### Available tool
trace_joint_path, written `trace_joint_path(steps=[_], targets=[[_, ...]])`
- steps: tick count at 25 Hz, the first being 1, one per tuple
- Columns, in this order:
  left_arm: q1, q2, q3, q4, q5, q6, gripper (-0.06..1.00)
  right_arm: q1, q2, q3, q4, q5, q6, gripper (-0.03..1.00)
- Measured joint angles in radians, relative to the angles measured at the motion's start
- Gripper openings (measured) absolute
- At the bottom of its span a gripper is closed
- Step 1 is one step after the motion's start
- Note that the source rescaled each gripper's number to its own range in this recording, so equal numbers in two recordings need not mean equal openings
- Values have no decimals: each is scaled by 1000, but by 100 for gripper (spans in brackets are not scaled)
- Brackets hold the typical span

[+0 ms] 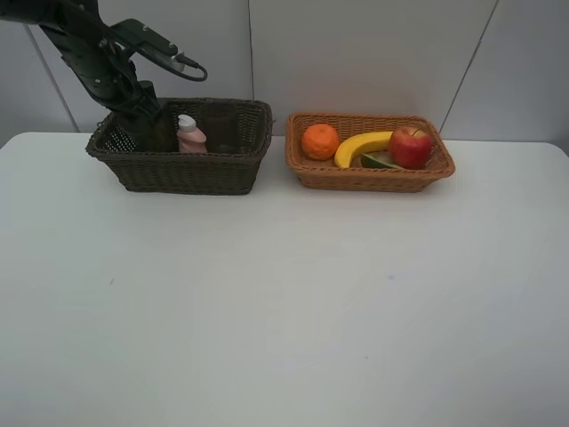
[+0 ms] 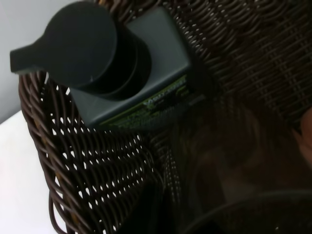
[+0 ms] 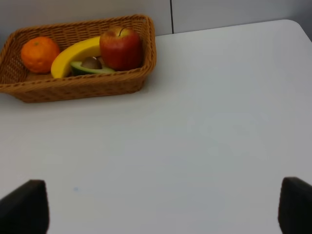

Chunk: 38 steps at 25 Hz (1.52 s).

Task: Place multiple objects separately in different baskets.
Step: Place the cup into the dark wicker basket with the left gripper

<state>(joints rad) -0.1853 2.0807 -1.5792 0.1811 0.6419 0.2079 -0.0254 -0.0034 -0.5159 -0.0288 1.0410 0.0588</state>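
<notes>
Left wrist view: my left gripper, closed on the rim of a dark see-through cup, sits inside the dark basket, pump bottle right below it, sorted apart from fruit

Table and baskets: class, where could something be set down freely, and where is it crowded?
The white table in front of both baskets is bare. The tan basket is crowded with orange, banana, avocado and apple. The dark basket has room right of the pink bottle.
</notes>
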Motion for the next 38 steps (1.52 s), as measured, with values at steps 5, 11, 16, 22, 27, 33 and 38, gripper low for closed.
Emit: trace_joint_path(steps=[5, 11, 16, 22, 27, 33, 38], targets=[[0, 0, 0, -11, -2, 0, 0, 0, 0, 0, 0, 0, 0, 100], [0, 0, 0, -34, 7, 2, 1, 0, 0, 0, 0, 0, 0, 100], [0, 0, 0, -36, 15, 20, 21, 0, 0, 0, 0, 0, 0, 100], [0, 0, 0, -14, 16, 46, 90, 0, 0, 0, 0, 0, 0, 100], [0, -1, 0, -14, 27, 46, 99, 0, 0, 0, 0, 0, 0, 100], [0, -2, 0, -14, 42, 38, 100, 0, 0, 0, 0, 0, 0, 100], [0, -2, 0, -14, 45, 38, 100, 0, 0, 0, 0, 0, 0, 100]])
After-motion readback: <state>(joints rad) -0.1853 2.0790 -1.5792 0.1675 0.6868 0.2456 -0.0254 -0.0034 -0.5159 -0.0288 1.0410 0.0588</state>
